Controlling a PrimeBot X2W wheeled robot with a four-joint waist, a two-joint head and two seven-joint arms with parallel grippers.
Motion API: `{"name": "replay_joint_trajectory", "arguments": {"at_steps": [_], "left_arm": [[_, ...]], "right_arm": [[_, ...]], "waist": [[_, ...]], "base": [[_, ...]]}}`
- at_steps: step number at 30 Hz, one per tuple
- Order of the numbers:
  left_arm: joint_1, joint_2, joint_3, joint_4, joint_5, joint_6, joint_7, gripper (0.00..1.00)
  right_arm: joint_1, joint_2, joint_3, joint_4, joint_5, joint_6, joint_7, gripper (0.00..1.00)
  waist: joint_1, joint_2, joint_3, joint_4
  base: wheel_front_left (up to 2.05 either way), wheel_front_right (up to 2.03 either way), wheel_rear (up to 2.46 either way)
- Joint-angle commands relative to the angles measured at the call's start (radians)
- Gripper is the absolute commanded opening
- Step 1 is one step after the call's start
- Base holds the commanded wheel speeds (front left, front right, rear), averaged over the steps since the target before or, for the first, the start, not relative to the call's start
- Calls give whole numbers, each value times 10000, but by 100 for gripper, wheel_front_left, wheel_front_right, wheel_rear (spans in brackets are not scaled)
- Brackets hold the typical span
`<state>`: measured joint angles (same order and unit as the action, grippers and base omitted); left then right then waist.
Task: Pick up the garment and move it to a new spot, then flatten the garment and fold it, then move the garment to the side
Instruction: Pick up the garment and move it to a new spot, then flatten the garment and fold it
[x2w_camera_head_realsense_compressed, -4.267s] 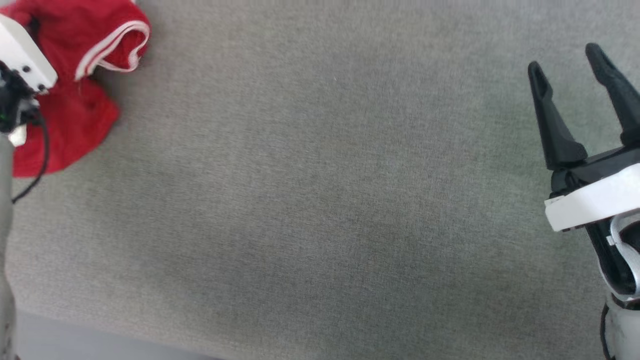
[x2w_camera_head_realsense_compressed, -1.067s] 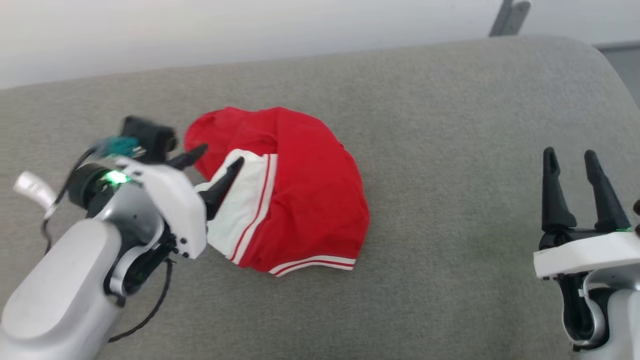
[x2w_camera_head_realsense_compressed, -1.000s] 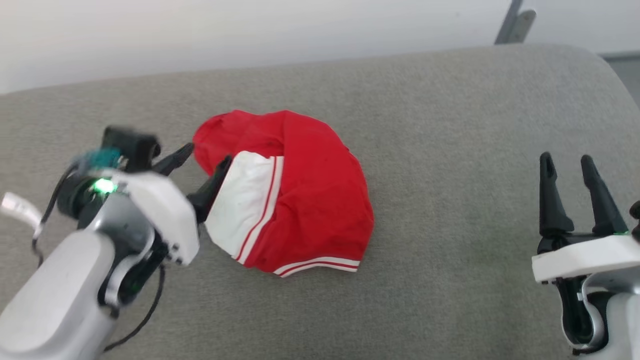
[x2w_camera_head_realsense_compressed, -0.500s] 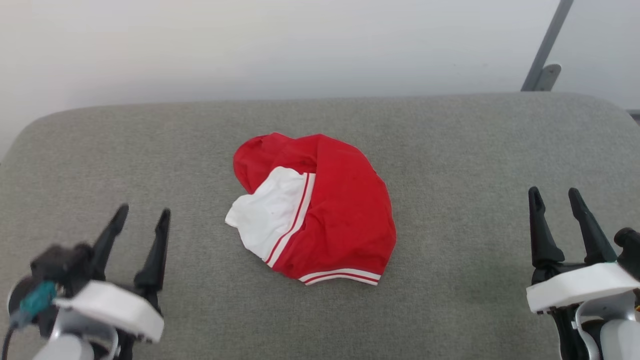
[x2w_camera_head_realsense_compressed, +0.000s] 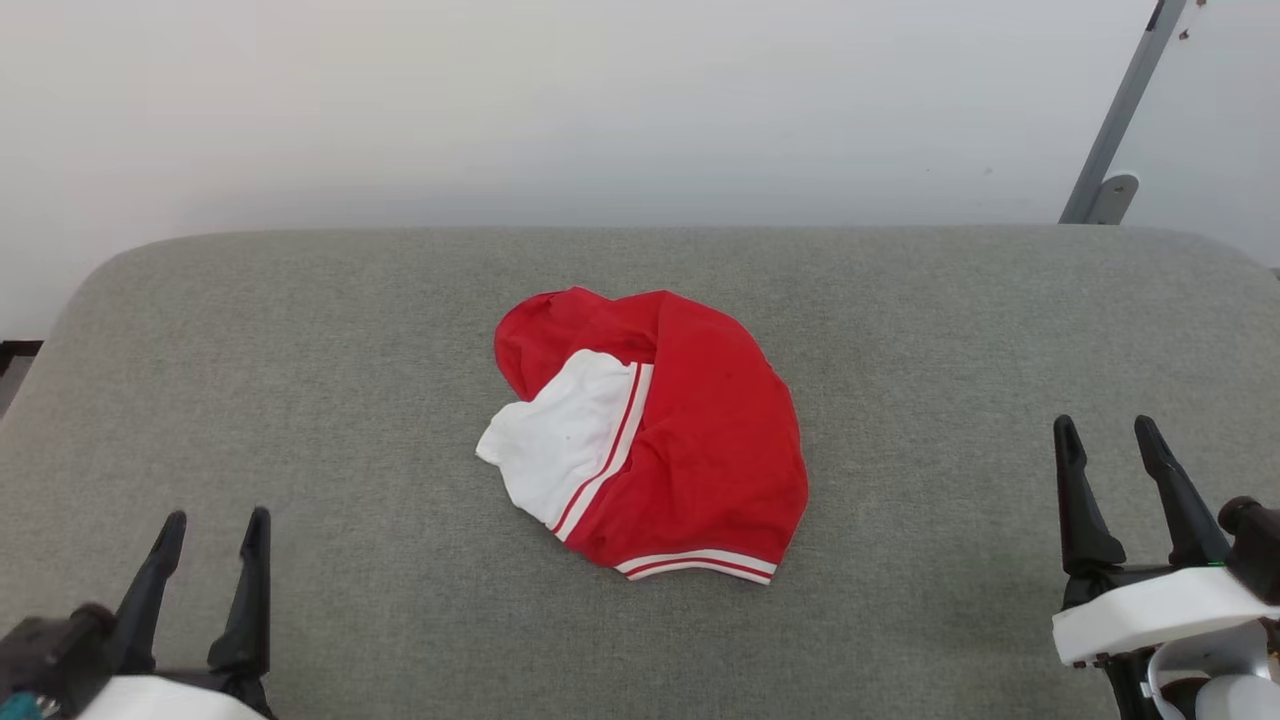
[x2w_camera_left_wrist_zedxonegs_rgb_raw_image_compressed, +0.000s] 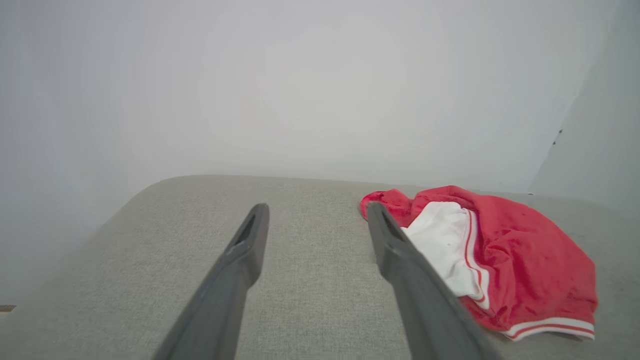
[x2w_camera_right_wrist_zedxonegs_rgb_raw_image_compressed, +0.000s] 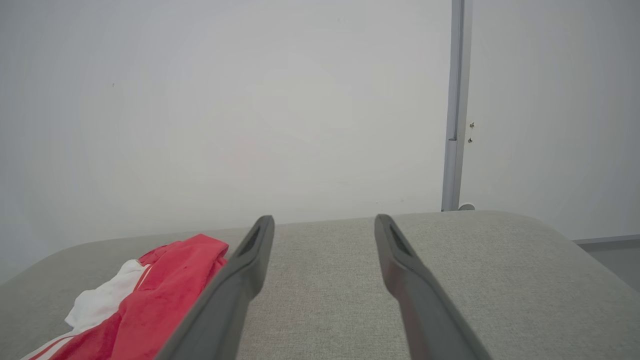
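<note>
**Head view.** The garment (x2w_camera_head_realsense_compressed: 690, 440) lies crumpled and unheld at the centre of the grey cushion (x2w_camera_head_realsense_compressed: 300, 330). The left gripper (x2w_camera_head_realsense_compressed: 217, 516) at 8 o'clock and the right gripper (x2w_camera_head_realsense_compressed: 1103, 424) at 4 o'clock flank it, fingers apart and empty, likely poised for flattening.

**Left wrist view.** The garment (x2w_camera_left_wrist_zedxonegs_rgb_raw_image_compressed: 520, 255) is at 4 o'clock.

**Right wrist view.** The garment (x2w_camera_right_wrist_zedxonegs_rgb_raw_image_compressed: 170, 285) is at 8 o'clock.

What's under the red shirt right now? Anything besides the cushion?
The garment lies bunched on the grey cushion, which shows all round it. A white sleeve end lies on top. Anything beneath the folds is covered, so I cannot tell.
</note>
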<state>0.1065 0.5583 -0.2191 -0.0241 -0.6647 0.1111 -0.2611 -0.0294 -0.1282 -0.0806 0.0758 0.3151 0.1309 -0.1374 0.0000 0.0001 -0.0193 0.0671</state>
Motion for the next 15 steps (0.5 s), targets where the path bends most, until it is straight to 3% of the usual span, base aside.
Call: {"name": "replay_joint_trajectory", "arguments": {"at_steps": [1, 7, 15], "left_arm": [[252, -204, 280, -76, 215, -163, -48, 100], [790, -1093, 1486, -50, 739, -706, -50, 100], [991, -2026, 2340, 342, 1513, -1656, -51, 100]], "right_arm": [[131, 27, -27, 50, -109, -3, -114, 100], [391, 65, -98, 123, -347, -3, -351, 100], [575, 215, -119, 256, -533, -3, -504, 100]], "waist": [[0, -1, -41, 31], [0, -1, -129, 75], [0, -1, -135, 65]], "base": [[0, 0, 0], [0, 0, 0], [0, 0, 0]]}}
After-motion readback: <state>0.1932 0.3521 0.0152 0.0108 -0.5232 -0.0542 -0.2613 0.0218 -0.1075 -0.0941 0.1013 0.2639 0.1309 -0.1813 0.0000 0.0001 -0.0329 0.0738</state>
